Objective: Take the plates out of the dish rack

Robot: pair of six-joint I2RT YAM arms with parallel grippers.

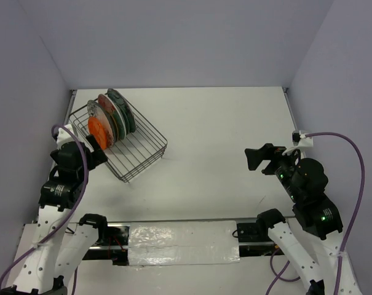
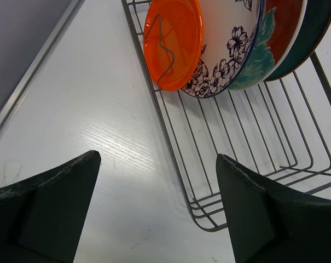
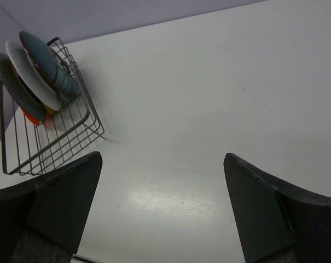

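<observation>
Left wrist view: plates (image 2: 220, 49) in dish rack (image 2: 160, 118) just beyond spread fingers (image 2: 45, 213)

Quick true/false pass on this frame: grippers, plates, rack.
1. The left gripper is open, holding nothing. True.
2. The right gripper is shut on a plate. False: it is open over the table, far from the dish rack.
3. The orange plate stands in front of the blue-floral plate, nearest the left gripper. True.
4. One plate lies flat on the table. False: all plates in view stand in the dish rack.
</observation>
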